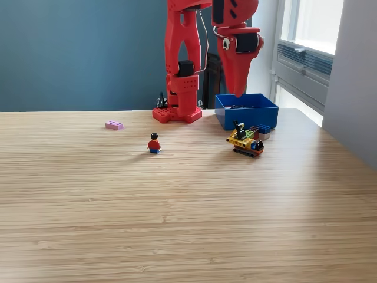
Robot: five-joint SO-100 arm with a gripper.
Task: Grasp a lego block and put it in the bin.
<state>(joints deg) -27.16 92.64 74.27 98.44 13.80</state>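
Wooden table (177, 206) — red gripper (238, 93) above blue bin (246, 117), fingers pressed together, empty; pink block (114, 125) apart.

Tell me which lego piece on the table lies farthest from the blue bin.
The pink lego brick, alone toward the exterior view's left. The minifigure is nearer the bin; the yellow lego vehicle sits just before it.

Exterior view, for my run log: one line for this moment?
gripper: above bin, empty | pink lego block: on table, ungrasped

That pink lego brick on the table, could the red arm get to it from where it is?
Probably yes. The pink brick lies alone on bare table, nothing around it, not far from the arm's base. The gripper hangs over the blue bin, so it must swing across.
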